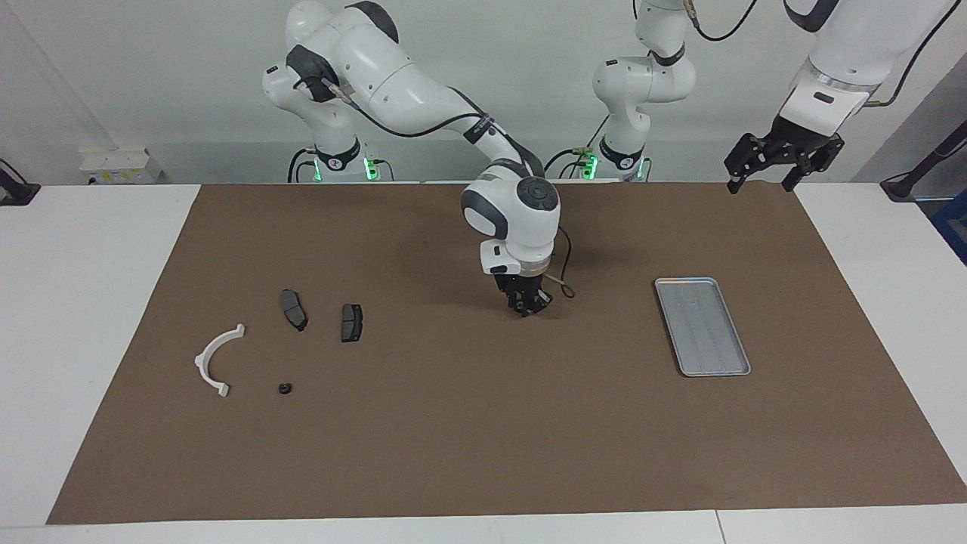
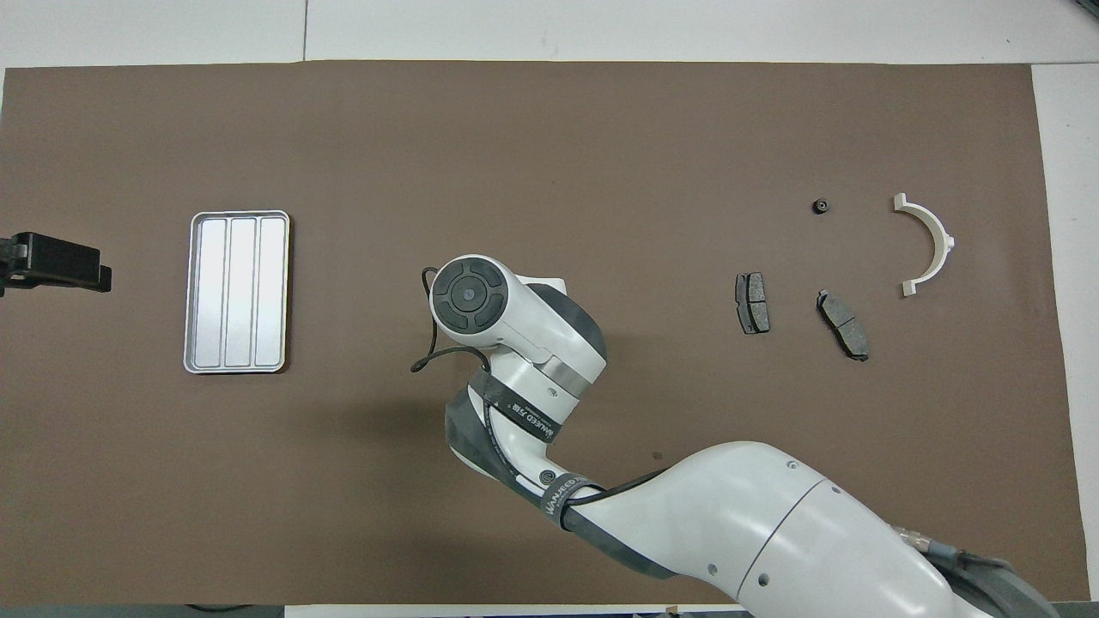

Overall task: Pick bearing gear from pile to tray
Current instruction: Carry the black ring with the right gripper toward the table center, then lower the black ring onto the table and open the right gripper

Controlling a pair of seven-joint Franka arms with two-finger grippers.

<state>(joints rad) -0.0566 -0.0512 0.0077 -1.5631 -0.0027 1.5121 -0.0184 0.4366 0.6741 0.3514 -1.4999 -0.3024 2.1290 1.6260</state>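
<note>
The pile lies toward the right arm's end of the mat: a white half-ring [image 1: 215, 360] [image 2: 932, 245], two dark brake-pad plates [image 1: 294, 309] [image 1: 351, 323] [image 2: 752, 302] [image 2: 843, 324] and one small black round bearing gear [image 1: 284, 388] [image 2: 821, 206]. The silver tray [image 1: 702, 325] [image 2: 238, 292] lies toward the left arm's end with nothing in it. My right gripper [image 1: 529, 307] points down, low over the middle of the mat between pile and tray. Its own wrist hides it in the overhead view. My left gripper [image 1: 782, 162] [image 2: 60, 262] waits, raised and open, past the tray at the mat's edge.
A brown mat [image 1: 483, 453] covers most of the white table. A thin black cable [image 1: 565, 283] loops off the right wrist just above the mat. The right arm's elbow and forearm stretch over the mat's near part.
</note>
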